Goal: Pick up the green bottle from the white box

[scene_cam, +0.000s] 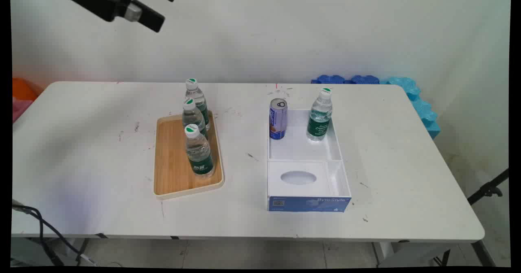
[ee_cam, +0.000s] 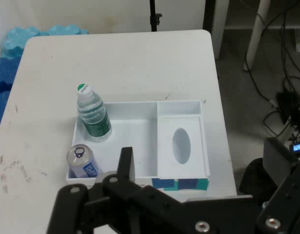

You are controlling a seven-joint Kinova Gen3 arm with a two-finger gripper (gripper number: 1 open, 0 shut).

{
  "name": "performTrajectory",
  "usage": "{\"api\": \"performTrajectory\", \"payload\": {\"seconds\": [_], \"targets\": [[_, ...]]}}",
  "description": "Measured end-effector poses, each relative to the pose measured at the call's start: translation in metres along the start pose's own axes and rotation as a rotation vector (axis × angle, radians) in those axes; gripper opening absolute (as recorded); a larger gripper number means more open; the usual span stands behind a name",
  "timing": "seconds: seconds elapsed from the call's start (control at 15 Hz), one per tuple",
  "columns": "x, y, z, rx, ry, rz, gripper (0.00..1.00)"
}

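The pincer (scene_cam: 160, 6) hangs high over the worktop's (scene_cam: 81, 143) far left corner, holding nothing, its two fingers (scene_cam: 150, 18) spread well apart. In the hand view one finger (ee_cam: 125, 163) rises at the middle and the other (ee_cam: 281, 161) at the right edge, a wide gap between them.

Nearest below it on the worktop lies a wooden tray (scene_cam: 171, 163) with a cream rim. Three water bottles stand upright in a row along its right side: the front bottle (scene_cam: 198, 151), the middle bottle (scene_cam: 192, 116) and the back bottle (scene_cam: 196, 98), all with green labels and white caps.

To the right, well apart from the tray, sits a white box (scene_cam: 338, 143) (ee_cam: 140, 109) with two compartments. The far compartment holds a fourth water bottle (scene_cam: 320, 116) (ee_cam: 94, 119) and a can (scene_cam: 278, 119) (ee_cam: 83, 162), both upright, the can in the left corner. The near compartment holds a tissue box (scene_cam: 299, 179) (ee_cam: 181, 146) with an oval opening on top.

Blue foam pieces (scene_cam: 411, 94) lie by the wall beyond the worktop's far right corner.
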State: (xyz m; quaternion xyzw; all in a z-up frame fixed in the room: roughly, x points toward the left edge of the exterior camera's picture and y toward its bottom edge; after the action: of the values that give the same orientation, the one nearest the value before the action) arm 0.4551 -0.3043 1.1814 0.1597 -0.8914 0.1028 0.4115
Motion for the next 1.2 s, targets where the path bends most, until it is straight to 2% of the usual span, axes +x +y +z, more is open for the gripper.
{"api": "performTrajectory", "payload": {"seconds": [0.2,0.6,0.87,1.2], "targets": [[0.001,-0.004,0.01,0.017,-0.006,-0.004,1.0],[0.005,-0.013,0.053,0.057,-0.028,-0.022,1.0],[0.01,-0.02,0.093,0.088,-0.044,-0.04,1.0],[0.017,-0.031,0.175,0.127,-0.082,-0.083,1.0]]}}
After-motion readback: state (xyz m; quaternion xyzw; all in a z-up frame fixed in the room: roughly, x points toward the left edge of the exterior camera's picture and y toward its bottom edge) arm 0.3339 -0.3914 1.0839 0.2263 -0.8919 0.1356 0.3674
